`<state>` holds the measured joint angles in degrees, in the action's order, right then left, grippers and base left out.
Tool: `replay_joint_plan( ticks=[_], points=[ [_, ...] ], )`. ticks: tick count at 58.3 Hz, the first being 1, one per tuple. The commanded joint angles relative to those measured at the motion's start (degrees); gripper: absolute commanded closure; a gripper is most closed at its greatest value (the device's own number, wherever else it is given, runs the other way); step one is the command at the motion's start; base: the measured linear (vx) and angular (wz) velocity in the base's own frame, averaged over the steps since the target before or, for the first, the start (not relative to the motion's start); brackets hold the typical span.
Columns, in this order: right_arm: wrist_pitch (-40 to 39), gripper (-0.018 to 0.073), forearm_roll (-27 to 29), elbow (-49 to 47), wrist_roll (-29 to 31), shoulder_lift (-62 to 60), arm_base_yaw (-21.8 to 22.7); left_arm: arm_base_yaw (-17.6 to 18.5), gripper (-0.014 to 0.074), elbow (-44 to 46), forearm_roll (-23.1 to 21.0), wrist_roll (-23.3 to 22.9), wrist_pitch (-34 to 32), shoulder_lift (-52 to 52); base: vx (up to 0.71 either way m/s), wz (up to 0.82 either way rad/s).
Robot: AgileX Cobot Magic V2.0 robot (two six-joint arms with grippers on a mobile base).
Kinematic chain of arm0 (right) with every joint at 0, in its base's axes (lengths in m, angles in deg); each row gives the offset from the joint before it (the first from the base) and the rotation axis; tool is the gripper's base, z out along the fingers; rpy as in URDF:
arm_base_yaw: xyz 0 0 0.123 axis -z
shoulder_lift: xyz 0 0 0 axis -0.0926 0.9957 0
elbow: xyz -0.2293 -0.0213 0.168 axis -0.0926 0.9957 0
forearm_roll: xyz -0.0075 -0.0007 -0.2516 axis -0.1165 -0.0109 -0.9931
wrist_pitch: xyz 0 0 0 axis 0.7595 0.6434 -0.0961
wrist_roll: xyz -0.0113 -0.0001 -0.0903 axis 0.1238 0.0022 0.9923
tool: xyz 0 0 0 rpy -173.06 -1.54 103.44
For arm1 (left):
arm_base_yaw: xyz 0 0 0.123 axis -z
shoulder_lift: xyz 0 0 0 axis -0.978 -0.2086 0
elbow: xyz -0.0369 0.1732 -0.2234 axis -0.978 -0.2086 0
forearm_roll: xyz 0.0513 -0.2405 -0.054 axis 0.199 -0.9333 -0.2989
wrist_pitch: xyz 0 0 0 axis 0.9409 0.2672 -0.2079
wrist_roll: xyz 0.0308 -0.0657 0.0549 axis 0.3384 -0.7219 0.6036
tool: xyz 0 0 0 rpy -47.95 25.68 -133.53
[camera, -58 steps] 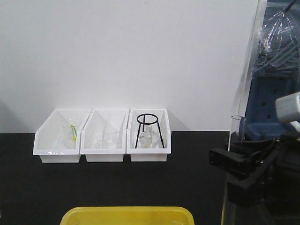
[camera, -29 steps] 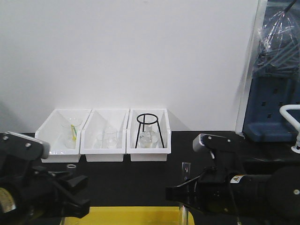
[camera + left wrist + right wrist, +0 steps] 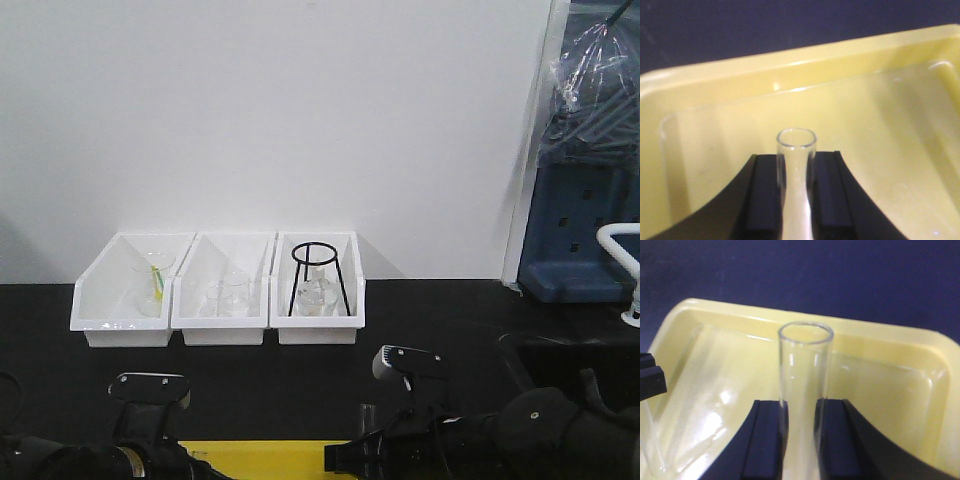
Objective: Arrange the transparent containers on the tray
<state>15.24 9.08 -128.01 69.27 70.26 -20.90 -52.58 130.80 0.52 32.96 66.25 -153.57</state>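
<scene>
The yellow tray (image 3: 262, 452) lies at the table's front edge, mostly hidden behind both arms. My left gripper (image 3: 796, 161) is shut on a clear test tube (image 3: 796, 200), open rim upward, low over the tray's floor (image 3: 715, 130). Over the same tray (image 3: 880, 375), my right gripper (image 3: 800, 407) is shut on a second test tube (image 3: 804, 365), which also stands upright. In the right wrist view, the left tube's rounded lower end (image 3: 654, 460) shows at the far left, just above the tray floor. From the front, only the right tube's rim (image 3: 367, 412) shows.
Three white bins stand in a row by the back wall. The left one (image 3: 100, 310) holds a beaker, the middle one (image 3: 222, 325) holds beakers, and the right one (image 3: 318, 330) holds a black tripod stand (image 3: 318, 275) and a flask. Blue equipment (image 3: 580, 230) stands at the right.
Earlier on, only the right arm showed, at the far right with a tube. Both arms have since come in and sunk low over the tray, each holding a tube.
</scene>
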Motion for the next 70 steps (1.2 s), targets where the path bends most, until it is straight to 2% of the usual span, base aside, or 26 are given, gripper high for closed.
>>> replay_joint_plan(
  ticks=[1,13,23,37,43,53,63,70],
  points=[
    [-0.2,0.0466,2.7,-2.0,1.9,-0.6,0.4,0.3,0.0442,2.0,-1.1,-0.5,-4.0,0.5,0.00,0.00],
    [1.1,0.0417,2.9,-2.0,2.2,3.0,0.4,0.3,0.0414,2.0,-1.1,-0.5,-3.8,-2.3,0.00,0.00],
    [1.9,0.0345,2.9,-2.0,2.3,5.2,0.4,0.3,0.0332,2.0,-1.1,-0.5,-3.8,-3.6,0.00,0.00],
    [2.3,0.0173,2.9,-2.0,2.3,6.1,0.4,0.3,0.0180,2.0,-1.1,-0.5,-4.3,-3.8,0.00,0.00],
    [2.3,0.0099,2.9,-2.0,2.3,6.1,0.4,0.3,0.0143,2.0,-1.0,-0.3,-4.4,-3.8,0.00,0.00],
    [2.8,0.0022,3.4,-2.0,1.8,6.0,0.4,0.3,0.0129,2.0,-0.9,-0.2,-4.8,-3.3,0.00,0.00],
    [2.5,0.0034,4.4,-2.0,2.2,2.5,0.5,0.3,0.0155,2.0,0.6,0.2,-5.2,1.3,0.00,0.00],
    [2.5,0.0067,4.2,-2.0,6.3,-3.8,0.5,0.3,0.0197,2.0,4.9,1.8,-7.0,7.9,0.00,0.00]
  ],
)
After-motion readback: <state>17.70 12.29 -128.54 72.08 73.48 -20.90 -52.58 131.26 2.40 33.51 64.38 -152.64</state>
